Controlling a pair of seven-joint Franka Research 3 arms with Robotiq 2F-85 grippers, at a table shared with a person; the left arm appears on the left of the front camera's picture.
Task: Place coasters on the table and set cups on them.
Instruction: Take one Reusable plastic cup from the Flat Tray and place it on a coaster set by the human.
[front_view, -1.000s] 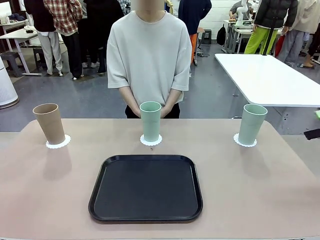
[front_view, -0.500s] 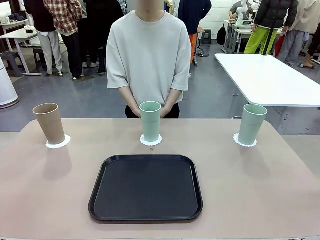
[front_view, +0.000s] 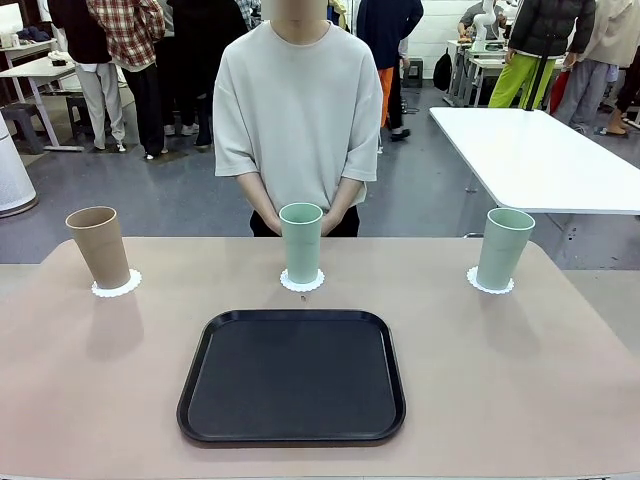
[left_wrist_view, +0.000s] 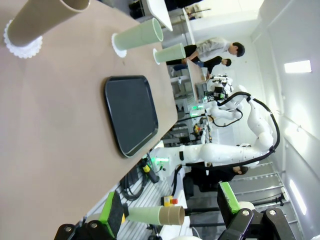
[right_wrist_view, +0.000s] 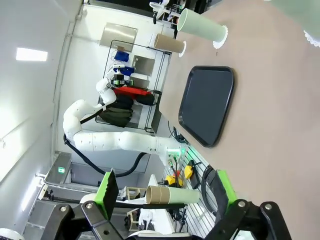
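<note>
So the table (front_view: 90, 390) has all three cups standing upright along its far edge, each one sitting on its own lacy white coaster. The tan-brown cup (front_view: 98, 246) is over on the robot's left, on the left coaster (front_view: 117, 287). The middle green cup (front_view: 301, 242) sits on the middle coaster (front_view: 302, 283), right in front of the person (front_view: 298, 110), who stands at the far side with hands clasped low behind that cup. The right green cup (front_view: 504, 247) is on the right coaster (front_view: 489, 285), near the right corner. All three are well apart from each other.

Between the cups and the robot's side there's a black tray (front_view: 292, 376) lying flat in the middle of the table, nothing on it. It's near the middle cup but not touching its coaster. A white table (front_view: 540, 155) stands behind on the right.

The left gripper (left_wrist_view: 170, 220) is off the table, fingers spread wide and gripping nothing; from its wrist view the table runs sideways with the tray and cups farther off. The right gripper (right_wrist_view: 165, 195) is the same deal, jaws wide open and empty, hanging beside the table with the tray and two cups visible beyond it. Each wrist view also catches the other white arm across the way.
</note>
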